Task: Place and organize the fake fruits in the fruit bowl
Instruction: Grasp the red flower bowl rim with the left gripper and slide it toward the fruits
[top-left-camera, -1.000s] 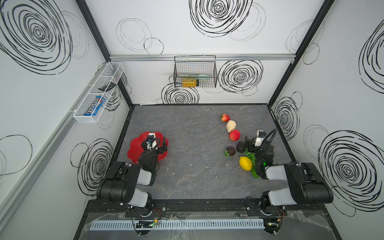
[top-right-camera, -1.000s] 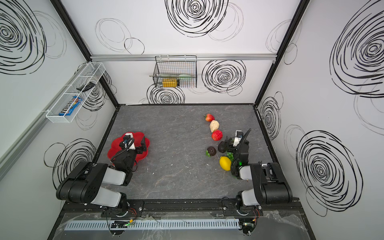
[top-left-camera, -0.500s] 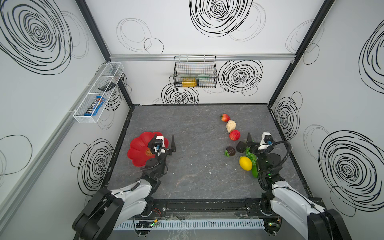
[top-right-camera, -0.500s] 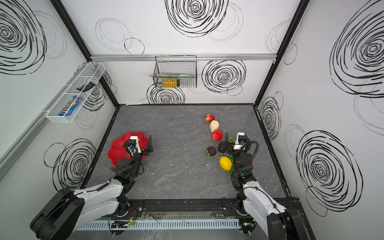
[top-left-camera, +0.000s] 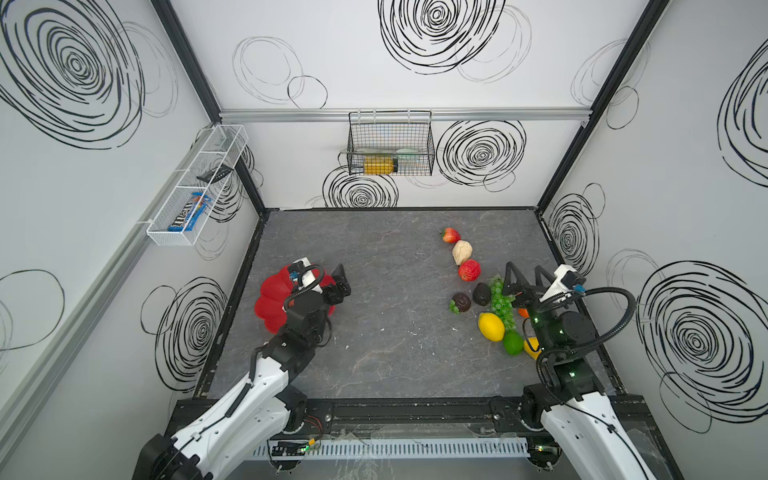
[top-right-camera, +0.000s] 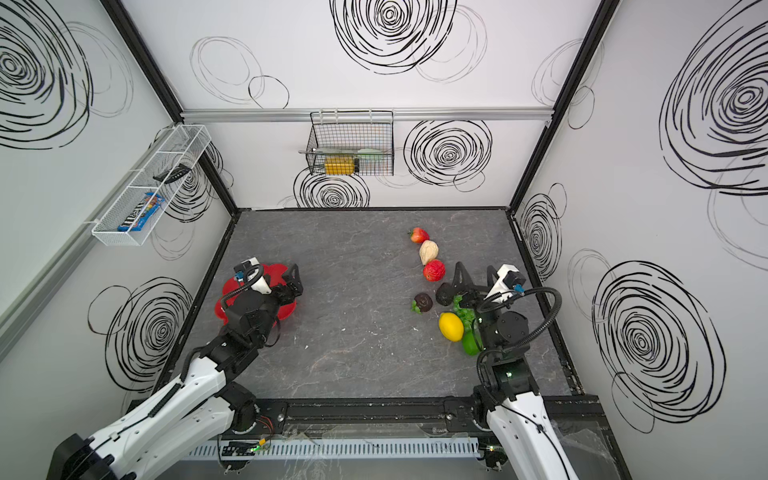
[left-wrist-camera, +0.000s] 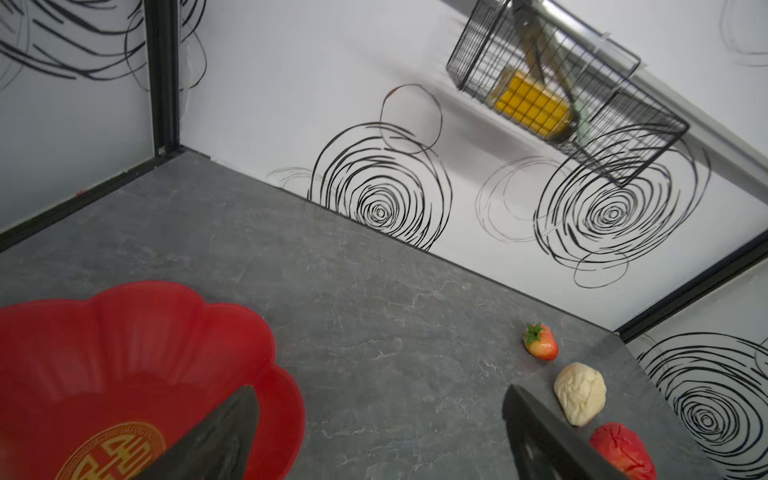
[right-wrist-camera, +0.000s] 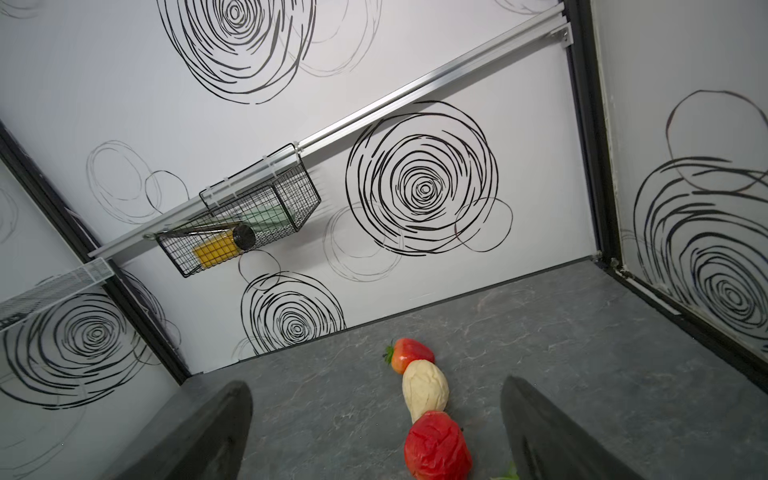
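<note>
Both stood released and empty: left end effector (left-wrist-camera: 374, 415) at the bowl (left-wrist-camera: 174, 332), right end effector (top-left-camera: 523, 270) near the apple (top-left-camera: 469, 270), which was probably light, stiff, slippery, best pinched mid-body.

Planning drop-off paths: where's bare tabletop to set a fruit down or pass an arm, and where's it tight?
Free: the wide middle of the table, between the fruit bowl and the strawberry, pear, red apple line; also the back strip below the wire basket. Crowded: the right side, where grapes, lemon, lime and avocado cluster.
</note>
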